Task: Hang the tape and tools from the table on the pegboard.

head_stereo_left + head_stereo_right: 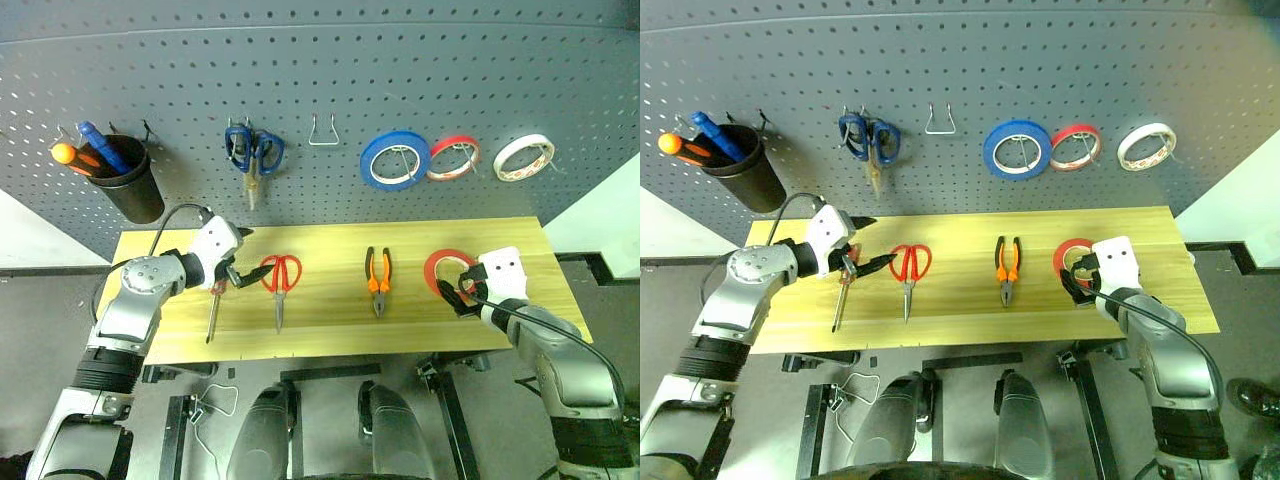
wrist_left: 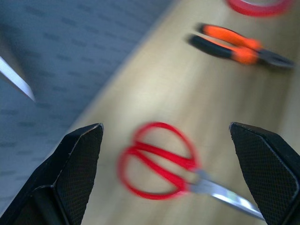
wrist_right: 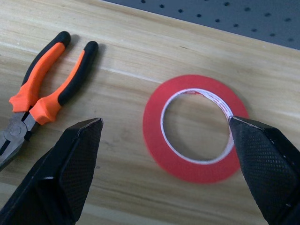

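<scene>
Desk [image 1: 330, 325], light wood, carrying four items flat in a row: screwdriver [image 1: 214, 312], red-handled scissors [image 1: 281, 280], orange-and-black pliers [image 1: 377, 278], red tape ring [image 3: 192, 126].

Pegboard [image 1: 330, 90], dark grey: black cup, blue-handled scissors, blue, red and white tape rolls (all hung), one bare metal hook.

Left pincer [image 2: 164, 173]: fingers spread, empty, above the scissors' handles.

Right pincer [image 3: 166, 168]: fingers spread, empty, just over the tape ring.
</scene>
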